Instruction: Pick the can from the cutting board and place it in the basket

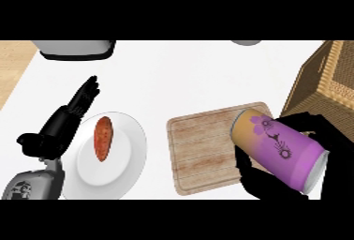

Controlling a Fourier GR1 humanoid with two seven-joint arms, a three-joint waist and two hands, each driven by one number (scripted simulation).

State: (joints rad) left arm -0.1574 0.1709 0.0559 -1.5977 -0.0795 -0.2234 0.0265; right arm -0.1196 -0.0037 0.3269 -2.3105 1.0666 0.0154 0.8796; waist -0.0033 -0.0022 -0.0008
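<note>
A purple and orange can point(278, 149) with dark flower prints is tilted over the right edge of the wooden cutting board point(200, 154). My right hand point(273, 185) is curled round it, with the thumb at its left side and fingers point(311, 123) over its far side. The wicker basket point(325, 89) stands at the right edge, just beyond the can. At the left, my left hand point(66, 124) rests open with fingers pointing up, beside a plate.
A white plate point(128, 154) with a reddish-orange sausage-like food point(103, 138) lies left of the board. A grey appliance point(75, 48) sits at the top left. Part of a grey object point(247, 42) shows at the top edge.
</note>
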